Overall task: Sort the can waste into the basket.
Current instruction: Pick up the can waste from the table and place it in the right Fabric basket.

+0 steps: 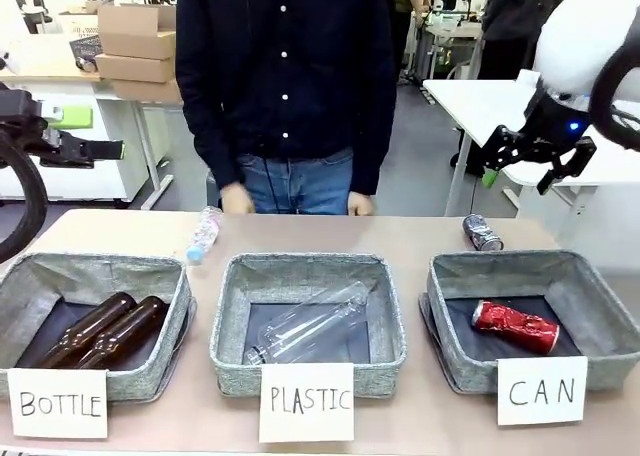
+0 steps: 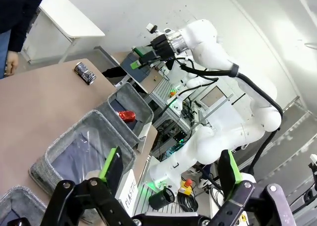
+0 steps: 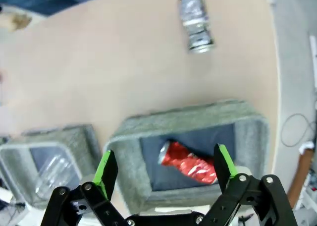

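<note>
A dented red can (image 1: 514, 326) lies inside the grey basket (image 1: 590, 306) with the "CAN" card, at the right of the table. A dark silvery can (image 1: 483, 233) lies on its side on the tabletop just behind that basket. My right gripper (image 1: 538, 166) hangs open high above the table's far right, empty. Its wrist view looks straight down: the red can (image 3: 190, 162) in the basket (image 3: 247, 132), the silvery can (image 3: 195, 23) beyond, and my right gripper (image 3: 161, 169) open. My left gripper (image 2: 168, 167) is open and empty, raised at the left.
A "PLASTIC" bin (image 1: 390, 316) in the middle holds a clear bottle (image 1: 310, 326). The "BOTTLE" bin (image 1: 30, 276) at left holds two brown bottles (image 1: 100, 331). A small plastic bottle (image 1: 203, 234) lies on the table behind them. A person (image 1: 285, 86) stands at the far edge, hands at the table.
</note>
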`<state>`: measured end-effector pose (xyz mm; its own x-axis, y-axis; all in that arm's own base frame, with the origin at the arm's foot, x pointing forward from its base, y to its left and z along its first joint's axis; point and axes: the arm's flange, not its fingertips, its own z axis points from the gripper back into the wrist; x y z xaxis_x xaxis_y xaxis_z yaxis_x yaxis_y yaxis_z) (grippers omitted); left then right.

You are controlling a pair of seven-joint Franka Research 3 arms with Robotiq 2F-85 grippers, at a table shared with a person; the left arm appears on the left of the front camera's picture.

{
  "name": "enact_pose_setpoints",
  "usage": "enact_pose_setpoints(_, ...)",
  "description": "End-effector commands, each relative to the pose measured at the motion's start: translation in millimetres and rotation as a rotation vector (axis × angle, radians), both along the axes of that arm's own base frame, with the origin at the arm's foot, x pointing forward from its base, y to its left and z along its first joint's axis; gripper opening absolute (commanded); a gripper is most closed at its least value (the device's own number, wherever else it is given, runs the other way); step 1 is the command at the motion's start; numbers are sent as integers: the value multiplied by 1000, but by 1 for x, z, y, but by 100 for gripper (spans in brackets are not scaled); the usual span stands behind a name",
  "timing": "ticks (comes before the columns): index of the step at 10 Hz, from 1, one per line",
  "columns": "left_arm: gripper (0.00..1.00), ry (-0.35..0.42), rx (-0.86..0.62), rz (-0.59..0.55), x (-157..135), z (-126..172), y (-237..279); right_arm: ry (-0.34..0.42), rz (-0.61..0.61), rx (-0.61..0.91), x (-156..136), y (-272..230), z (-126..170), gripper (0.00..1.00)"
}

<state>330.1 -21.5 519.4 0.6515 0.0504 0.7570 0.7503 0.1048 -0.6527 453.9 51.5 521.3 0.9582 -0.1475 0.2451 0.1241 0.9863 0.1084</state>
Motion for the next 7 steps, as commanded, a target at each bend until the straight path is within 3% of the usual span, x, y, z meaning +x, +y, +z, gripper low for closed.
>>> enact_pose_setpoints(1, 100, 9, -23, -2, -1, 5, -1, 70, -86, -93, 80, -14, -26, 100)
enact_pose_setpoints(2, 100, 9, -23, -2, -1, 5, -1, 79, -4, -28, 110, -22, -49, 100)
enact_pose_setpoints(3, 100, 9, -23, -2, -1, 5, -1, 89, -30, -38, 136, -34, -79, 100)
enact_pose_setpoints(7, 100, 9, -23, -2, -1, 5, -1, 99, -77, -2, 175, -48, -168, 100)
